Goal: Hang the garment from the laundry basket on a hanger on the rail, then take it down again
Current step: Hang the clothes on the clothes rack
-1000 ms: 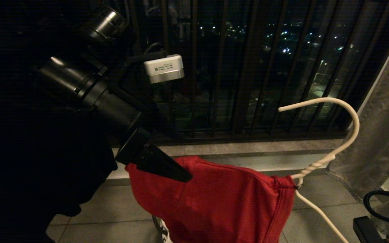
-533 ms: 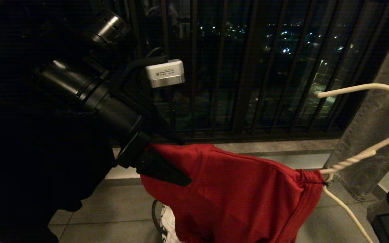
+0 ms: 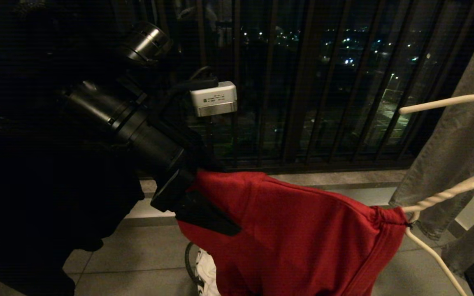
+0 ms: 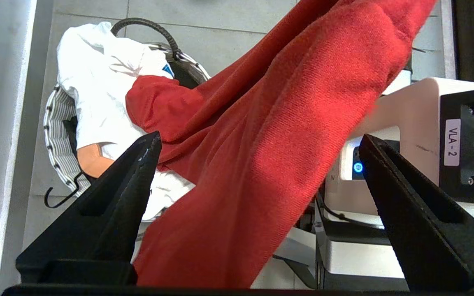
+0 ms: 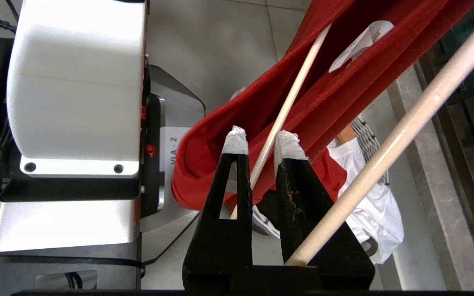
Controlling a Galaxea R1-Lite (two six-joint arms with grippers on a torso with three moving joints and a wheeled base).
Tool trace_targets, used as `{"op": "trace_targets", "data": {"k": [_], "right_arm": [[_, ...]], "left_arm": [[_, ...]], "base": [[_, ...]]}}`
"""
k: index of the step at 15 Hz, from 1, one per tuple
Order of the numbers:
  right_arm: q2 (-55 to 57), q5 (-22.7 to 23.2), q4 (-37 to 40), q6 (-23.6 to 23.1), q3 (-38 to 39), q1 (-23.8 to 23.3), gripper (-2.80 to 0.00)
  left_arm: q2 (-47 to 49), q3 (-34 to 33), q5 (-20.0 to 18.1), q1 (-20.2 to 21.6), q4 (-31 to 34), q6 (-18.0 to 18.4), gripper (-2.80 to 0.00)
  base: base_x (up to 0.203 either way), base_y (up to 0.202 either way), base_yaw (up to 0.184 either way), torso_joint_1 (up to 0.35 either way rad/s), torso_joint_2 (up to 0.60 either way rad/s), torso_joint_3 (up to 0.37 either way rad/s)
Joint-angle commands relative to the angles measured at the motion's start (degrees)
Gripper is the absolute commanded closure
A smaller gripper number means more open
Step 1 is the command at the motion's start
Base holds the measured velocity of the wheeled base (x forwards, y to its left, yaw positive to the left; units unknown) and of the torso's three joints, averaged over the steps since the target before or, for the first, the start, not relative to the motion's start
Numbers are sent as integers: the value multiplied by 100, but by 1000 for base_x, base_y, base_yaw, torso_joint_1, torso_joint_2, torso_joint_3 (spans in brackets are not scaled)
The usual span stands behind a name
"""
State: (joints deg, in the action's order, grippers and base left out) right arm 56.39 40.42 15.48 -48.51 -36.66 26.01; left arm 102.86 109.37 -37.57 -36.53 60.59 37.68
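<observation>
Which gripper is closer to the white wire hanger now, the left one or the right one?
Right. The right gripper is shut on the hanger, its fingers around a thin arm of the wire. The left gripper is open at the red garment, away from the wire.

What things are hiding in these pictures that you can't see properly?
- Hanger: in the head view its hook runs off the right edge, and the red T-shirt covers its far shoulder.
- Laundry basket: in the left wrist view the white cloth and the T-shirt hide most of it.
- T-shirt lettering: folds hide it in the head and left wrist views.
- Rail: partly hidden by the left arm in the head view.
- Right gripper: outside the head view.
</observation>
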Motion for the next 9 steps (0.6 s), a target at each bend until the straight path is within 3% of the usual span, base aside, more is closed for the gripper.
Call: {"op": "trace_targets", "data": {"k": [1, 4, 5, 9], "right_arm": [[-6, 27, -1, -27, -8, 0, 0], [3, 27, -10, -10, -8, 0, 0], [12, 36, -10, -10, -8, 0, 0], [30, 36, -19, -1, -26, 0, 0]], "left_arm": [[14, -13, -22, -4, 32, 29, -280], [-12, -145, -22, -4, 32, 134, -280], [-21, -153, -22, -4, 32, 134, 0], [-30, -153, -22, -4, 23, 142, 0]], "base": [[0, 0, 0, 0, 0, 0], [0, 0, 0, 0, 0, 0], [0, 0, 0, 0, 0, 0], [0, 0, 0, 0, 0, 0]]}}
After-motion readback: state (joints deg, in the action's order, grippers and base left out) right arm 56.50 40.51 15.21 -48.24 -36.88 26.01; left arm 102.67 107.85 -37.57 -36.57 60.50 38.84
